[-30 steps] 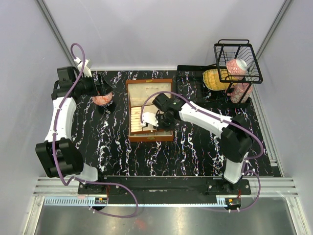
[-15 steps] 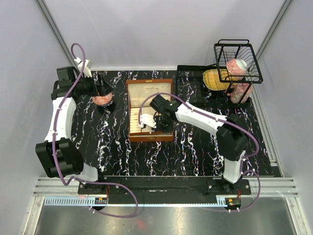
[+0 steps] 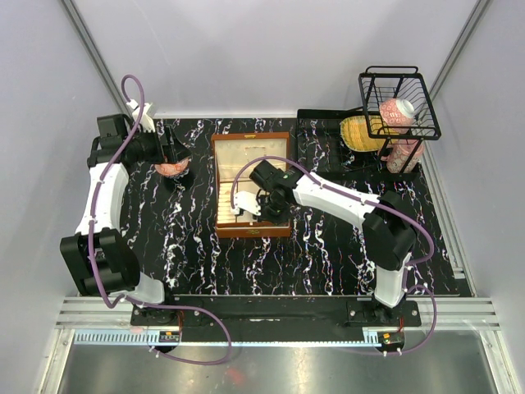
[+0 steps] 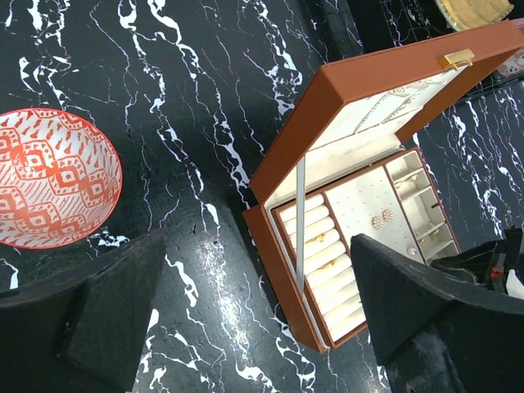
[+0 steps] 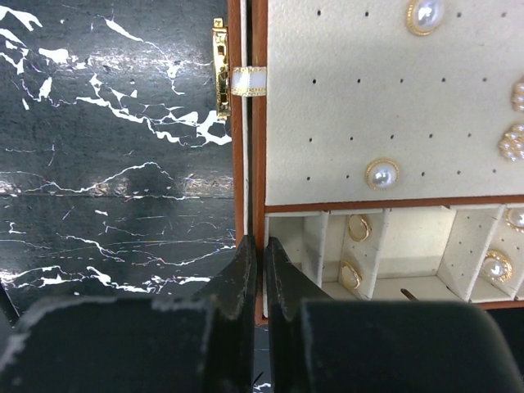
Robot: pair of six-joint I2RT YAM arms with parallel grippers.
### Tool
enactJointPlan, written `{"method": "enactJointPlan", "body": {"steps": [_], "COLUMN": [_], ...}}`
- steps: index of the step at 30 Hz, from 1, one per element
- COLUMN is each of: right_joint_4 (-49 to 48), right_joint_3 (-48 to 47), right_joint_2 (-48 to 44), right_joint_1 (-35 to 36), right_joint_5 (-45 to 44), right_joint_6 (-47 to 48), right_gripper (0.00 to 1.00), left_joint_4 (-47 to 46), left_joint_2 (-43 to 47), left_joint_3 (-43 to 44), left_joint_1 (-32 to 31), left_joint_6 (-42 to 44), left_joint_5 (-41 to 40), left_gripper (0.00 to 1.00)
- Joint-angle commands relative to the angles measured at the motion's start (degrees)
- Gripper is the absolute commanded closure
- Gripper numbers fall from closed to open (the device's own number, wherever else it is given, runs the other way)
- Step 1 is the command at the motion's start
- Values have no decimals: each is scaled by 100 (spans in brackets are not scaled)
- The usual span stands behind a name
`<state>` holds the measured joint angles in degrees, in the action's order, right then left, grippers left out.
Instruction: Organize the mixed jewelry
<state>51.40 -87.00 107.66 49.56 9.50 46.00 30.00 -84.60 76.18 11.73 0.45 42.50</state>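
Observation:
The brown wooden box (image 3: 216, 189) stands open mid-table, lid up, and also shows in the left wrist view (image 4: 286, 147). Its cream tray (image 5: 327, 123) holds the jewelry: pearl studs (image 5: 381, 173), small gold hoops (image 5: 358, 227) in compartments, and gold rings (image 4: 320, 237) on the rolls. No silvery hoop shows. My right gripper (image 5: 263, 246) is over the box's front right part (image 3: 264, 209), its jaws pinched on the tray's brown rim (image 5: 259, 164). My left gripper (image 4: 255, 254) (image 3: 170, 156) is wide open and empty above the table between the bowl and the box.
A red-patterned bowl (image 3: 172, 168) sits left of the box, also in the left wrist view (image 4: 49, 176). At the back right are a black wire basket (image 3: 399, 103) holding a cup, a yellow woven item (image 3: 361, 131) and a pink cup (image 3: 402, 154).
My right gripper has shifted a little toward the box's front edge. The left arm has barely moved.

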Motion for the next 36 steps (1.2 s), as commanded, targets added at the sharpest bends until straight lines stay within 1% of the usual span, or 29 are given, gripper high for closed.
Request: {"method": "enactJointPlan", "body": {"steps": [1,13,32,34,35,36], "right_joint_4": [-42,-103,-710,-719,-727,-719], "right_joint_3": [-186,-151,86,131,174,183], "right_joint_2": [-26,1,133,150,133,115], "right_joint_1": [124,133,133,133,133,133], "right_joint_5": [35,-53,-27,-9,-1,0], "right_joint_6": [-100,-267,-135,-152,-179,-188], "right_gripper": [100,100,100,96,87,83], "left_joint_4": [-249,-284,-310,-328,-302,-302], "left_joint_2": [13,-13,-39,-39,-39,-39], "left_joint_3": [-42,-103,-183,-183,-183,-183], "left_joint_1": [40,49,49,40,49,49], "left_joint_6": [52,43,26,43,43,43], "left_joint_5": [224,311,391,391,391,382], "left_gripper": [3,3,3,3,3,3]}}
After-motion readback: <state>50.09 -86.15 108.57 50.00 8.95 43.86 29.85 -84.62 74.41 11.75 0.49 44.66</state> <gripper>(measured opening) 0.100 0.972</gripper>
